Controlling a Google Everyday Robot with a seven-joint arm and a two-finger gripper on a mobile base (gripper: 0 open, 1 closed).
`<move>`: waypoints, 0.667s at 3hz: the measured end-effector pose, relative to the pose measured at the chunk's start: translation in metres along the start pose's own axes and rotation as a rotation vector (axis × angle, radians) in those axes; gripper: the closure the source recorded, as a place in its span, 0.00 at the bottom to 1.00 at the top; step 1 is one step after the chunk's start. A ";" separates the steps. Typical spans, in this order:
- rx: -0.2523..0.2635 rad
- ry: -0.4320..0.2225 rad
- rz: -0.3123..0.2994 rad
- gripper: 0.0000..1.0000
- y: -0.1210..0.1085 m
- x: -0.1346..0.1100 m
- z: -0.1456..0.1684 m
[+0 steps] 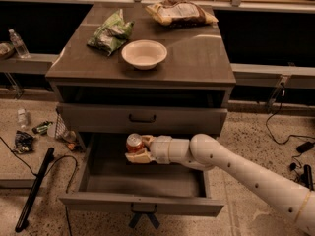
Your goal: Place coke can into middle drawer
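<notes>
The middle drawer (pixel 142 204) is pulled open, its deep grey tray showing below the shut drawer front with the black bar handle. My gripper (pixel 138 149) reaches in from the right over the drawer's back left part and is shut on the coke can (pixel 134 143), a small red can with a silver top, held upright. The can is inside the drawer opening; I cannot tell whether it touches the tray floor. My white arm (pixel 236 168) crosses the drawer's right side.
On the cabinet top (pixel 197 58) lie a white bowl (pixel 144 53), a green chip bag (pixel 110 32) and a brown snack bag (pixel 179 12). A black pole (pixel 34 190), cables, litter and a water bottle (pixel 22 117) lie on the floor at left.
</notes>
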State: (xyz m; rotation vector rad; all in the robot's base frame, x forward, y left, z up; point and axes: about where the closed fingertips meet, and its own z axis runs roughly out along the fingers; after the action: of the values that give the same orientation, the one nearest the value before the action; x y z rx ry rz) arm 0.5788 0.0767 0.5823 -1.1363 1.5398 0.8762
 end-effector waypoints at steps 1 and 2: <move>-0.071 0.047 -0.032 0.98 0.023 0.057 0.018; -0.023 0.074 -0.032 0.75 0.026 0.092 0.032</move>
State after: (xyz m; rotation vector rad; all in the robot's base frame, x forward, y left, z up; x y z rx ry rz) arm 0.5569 0.0917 0.4853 -1.2184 1.5708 0.8405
